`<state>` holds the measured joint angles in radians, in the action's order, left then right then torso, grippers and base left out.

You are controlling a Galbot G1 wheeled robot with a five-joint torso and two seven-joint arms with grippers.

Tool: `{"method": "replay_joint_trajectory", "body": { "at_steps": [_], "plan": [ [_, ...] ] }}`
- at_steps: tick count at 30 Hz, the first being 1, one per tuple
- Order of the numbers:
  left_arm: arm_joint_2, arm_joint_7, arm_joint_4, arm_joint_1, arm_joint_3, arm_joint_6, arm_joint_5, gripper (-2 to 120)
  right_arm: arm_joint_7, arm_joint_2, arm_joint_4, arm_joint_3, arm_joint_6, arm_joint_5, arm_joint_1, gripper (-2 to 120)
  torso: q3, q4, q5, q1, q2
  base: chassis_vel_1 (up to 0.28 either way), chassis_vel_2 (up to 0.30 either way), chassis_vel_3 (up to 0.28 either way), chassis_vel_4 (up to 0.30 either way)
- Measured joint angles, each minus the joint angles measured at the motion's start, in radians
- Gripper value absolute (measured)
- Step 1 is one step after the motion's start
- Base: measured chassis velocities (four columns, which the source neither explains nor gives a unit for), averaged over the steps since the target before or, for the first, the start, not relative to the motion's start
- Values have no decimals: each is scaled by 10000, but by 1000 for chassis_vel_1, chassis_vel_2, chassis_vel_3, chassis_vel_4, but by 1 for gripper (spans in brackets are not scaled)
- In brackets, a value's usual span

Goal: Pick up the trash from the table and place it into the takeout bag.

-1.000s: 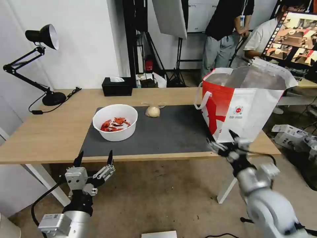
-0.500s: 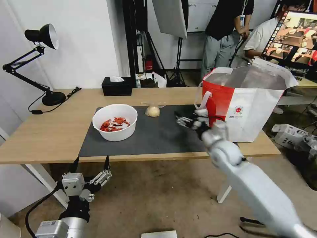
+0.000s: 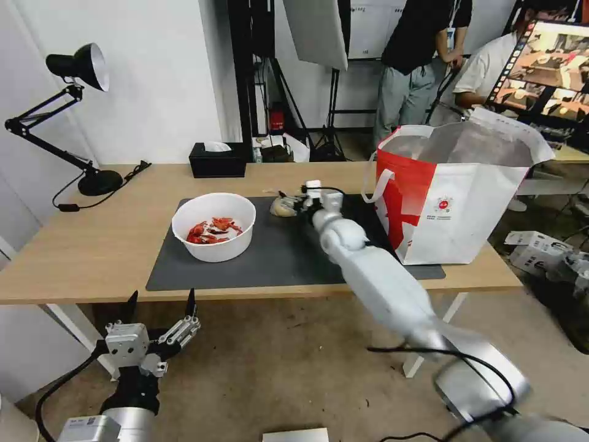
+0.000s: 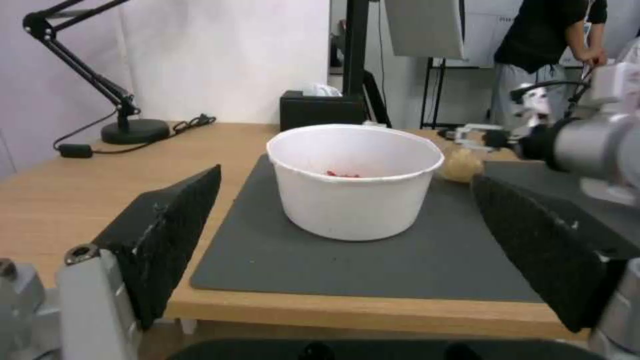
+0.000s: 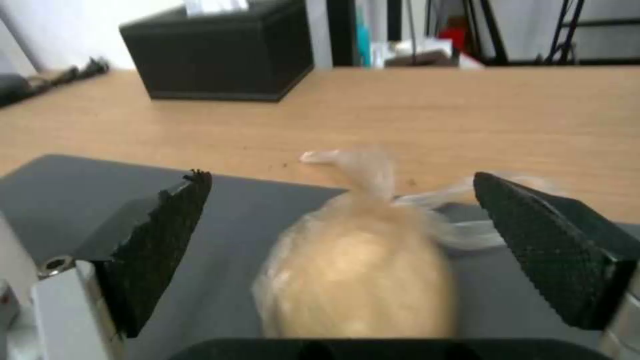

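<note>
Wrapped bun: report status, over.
Right end effector open, straddling wrapped bun on grey mat. Left end effector open, parked below table edge. Nothing in the way.

Even bright indoor light; right wrist view motion-blurred

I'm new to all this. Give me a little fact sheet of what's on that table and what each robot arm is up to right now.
table: light wood, dark grey mat on top
bowl: white, red shells inside, on the mat
bun: plastic-wrapped, at the mat's far edge
takeout bag: upright, open, at the table's right end
tissue box: black, at the table's far edge
right gripper: open, fingers on either side of the bun, not closed on it
left gripper: open, low in front of the table, empty
</note>
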<state>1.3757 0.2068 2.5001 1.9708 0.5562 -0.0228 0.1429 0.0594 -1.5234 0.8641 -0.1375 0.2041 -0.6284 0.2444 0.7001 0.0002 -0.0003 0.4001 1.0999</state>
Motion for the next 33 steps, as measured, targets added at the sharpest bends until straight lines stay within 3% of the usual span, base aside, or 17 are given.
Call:
{"method": "replay_joint_trajectory", "body": {
  "at_steps": [3,10,21,33],
  "plan": [
    [13,-1,0,-6,-10,-5,-8,100,108,-465,-714,112,427,149,-304,100,0,0,1,0,-1,0,0,0,0],
    [19,-1,0,-32,-28,-7,-9,100,542,-538,-731,82,1018,156,-339,99,0,-3,3,-1,0,0,0,0,0],
    [-12,-1,0,-111,-21,-6,31,100,818,-486,-667,151,1122,141,-222,52,-1,-3,3,-2,1,0,0,0,0],
    [-59,9,0,-107,-18,-77,30,100,1111,-460,-459,240,1103,132,-84,16,-1,-2,3,-1,1,0,0,0,0]
  ]
}}
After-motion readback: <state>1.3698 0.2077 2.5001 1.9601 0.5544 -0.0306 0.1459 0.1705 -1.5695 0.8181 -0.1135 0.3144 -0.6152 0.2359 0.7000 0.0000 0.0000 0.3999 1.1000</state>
